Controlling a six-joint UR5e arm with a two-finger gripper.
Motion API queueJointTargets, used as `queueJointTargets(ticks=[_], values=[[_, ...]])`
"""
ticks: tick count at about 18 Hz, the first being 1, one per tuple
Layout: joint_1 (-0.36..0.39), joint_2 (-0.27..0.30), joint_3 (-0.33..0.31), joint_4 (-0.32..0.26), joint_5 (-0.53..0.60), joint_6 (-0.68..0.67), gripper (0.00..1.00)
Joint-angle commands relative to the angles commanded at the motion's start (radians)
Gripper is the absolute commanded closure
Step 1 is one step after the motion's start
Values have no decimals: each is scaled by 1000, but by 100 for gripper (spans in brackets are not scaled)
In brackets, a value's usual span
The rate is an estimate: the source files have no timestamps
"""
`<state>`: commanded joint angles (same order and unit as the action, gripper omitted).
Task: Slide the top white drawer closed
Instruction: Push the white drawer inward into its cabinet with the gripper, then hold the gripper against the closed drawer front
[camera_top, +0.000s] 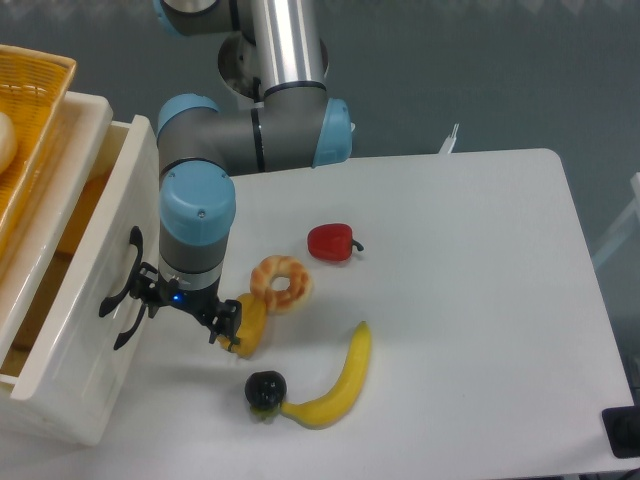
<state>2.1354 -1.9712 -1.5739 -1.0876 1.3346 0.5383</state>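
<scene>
- Now, in the fixed camera view, the top white drawer (85, 300) stands at the surface's left edge, partly open, a strip of its inside showing; I judge part of the closing is left.
- The gripper (185, 310) sits at the front panel beside the black handle (120, 285); its fingers are open.
- Donut (281, 282), red pepper (331, 241), banana (335, 385), dark fruit (265, 390) and a yellow piece (248, 330) lie mid-surface, none in the drawer's way; the orange basket (30, 110) sits atop the cabinet.

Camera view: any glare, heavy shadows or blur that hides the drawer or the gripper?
Camera view: even, soft light; only faint shadows under the banana and the gripper. No harsh glare on the white drawer; its black handle reads clearly. The gripper's fingers are small and dark, but they are open.
</scene>
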Motion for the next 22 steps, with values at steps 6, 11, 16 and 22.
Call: queueJointTargets(ticks=[6, 11, 16, 22], values=[[-9, 0, 2, 0, 0, 2, 0], [-17, 2, 2, 2, 0, 2, 0], [-17, 2, 2, 2, -2, 3, 0], [-17, 2, 0, 2, -2, 2, 0]])
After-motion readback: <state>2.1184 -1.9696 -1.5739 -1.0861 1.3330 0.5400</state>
